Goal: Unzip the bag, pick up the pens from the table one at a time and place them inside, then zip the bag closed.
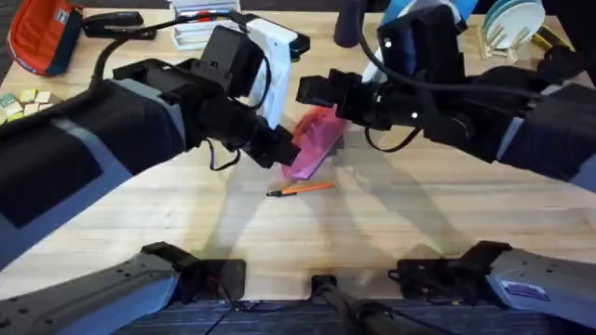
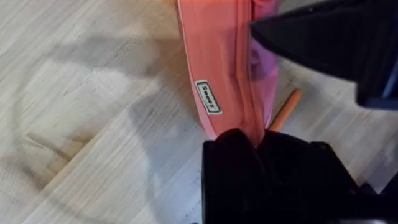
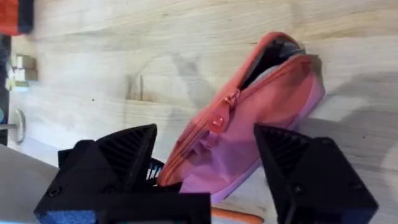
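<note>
The left arm (image 1: 84, 149) looms largest under the overhead camera, reaching from the lower left to the middle of the table (image 1: 419, 223); the right arm (image 1: 521, 121) crosses in from the right at about the same height. Between them lies the bag (image 1: 315, 140), its long axis slanting from near-left to far-right, with one end towards each gripper.

The left gripper (image 2: 255, 146) is pinched shut on the bag's near end, right at the end of the zipper line. The right gripper (image 3: 205, 146) stands wide open, one finger on each side of the bag, around the zip pull (image 3: 219, 120) but not yet touching it as far as I can tell. The zip looks partly undone: the far end gapes dark, while the stretch near the pull seems shut.

The pen (image 1: 300, 189) lies on the table just in front of the bag, roughly crosswise, well clear of both sets of jaws.

Judging from this, the right arm has the pull to close on, and must draw it along the bag's length towards the left gripper's anchoring end.
</note>
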Robot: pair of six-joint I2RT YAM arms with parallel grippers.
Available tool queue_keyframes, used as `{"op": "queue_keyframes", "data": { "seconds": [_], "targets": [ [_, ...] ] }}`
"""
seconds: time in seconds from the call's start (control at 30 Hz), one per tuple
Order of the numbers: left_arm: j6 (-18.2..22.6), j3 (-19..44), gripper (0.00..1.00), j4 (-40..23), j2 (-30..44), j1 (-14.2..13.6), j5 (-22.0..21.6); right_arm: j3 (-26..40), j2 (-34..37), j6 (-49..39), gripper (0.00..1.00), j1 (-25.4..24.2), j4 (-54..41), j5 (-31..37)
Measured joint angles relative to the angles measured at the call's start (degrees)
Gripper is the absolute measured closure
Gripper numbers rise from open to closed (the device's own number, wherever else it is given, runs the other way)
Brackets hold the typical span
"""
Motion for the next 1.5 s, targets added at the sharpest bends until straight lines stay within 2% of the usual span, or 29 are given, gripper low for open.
{"op": "queue_keyframes", "data": {
  "seconds": [0.23, 0.6, 0.73, 0.77, 0.93, 1.13, 1.2, 1.5],
  "targets": [
    [0.00, 0.00, 0.959, 0.00, 0.00, 0.00, 0.07, 0.00, 0.85, 1.71, 0.071, 0.26, 0.51, 0.00],
    [0.00, 0.00, 0.959, -0.02, 0.00, 0.00, 0.09, 0.00, 4.21, 2.75, 0.564, 0.26, 0.89, 0.68],
    [0.00, 0.00, 0.959, 0.00, 0.00, 0.00, 0.07, 0.00, 4.33, 2.78, 0.667, 0.26, 0.89, 0.90],
    [0.00, 0.00, 0.959, 0.00, 0.00, 0.00, 0.09, 0.00, 4.33, 2.91, 0.727, 0.26, 0.89, 0.90],
    [0.00, 0.00, 0.959, 0.00, 0.00, 0.00, 0.07, 0.00, 4.33, 2.95, 0.843, 0.26, 0.89, 0.92],
    [0.00, 0.00, 0.959, 0.00, 0.00, 0.00, 0.07, 0.00, 4.33, 2.95, 0.907, 0.26, 0.89, 1.05],
    [0.00, 0.00, 0.959, 0.00, 0.00, 0.00, 0.09, 0.00, 4.33, 3.02, 0.959, 0.26, 0.89, 1.05],
    [0.00, 0.00, 0.959, 0.00, 0.00, 0.00, 0.09, 0.00, 4.33, 2.93, 0.968, 0.26, 0.90, 1.01]
  ]
}}
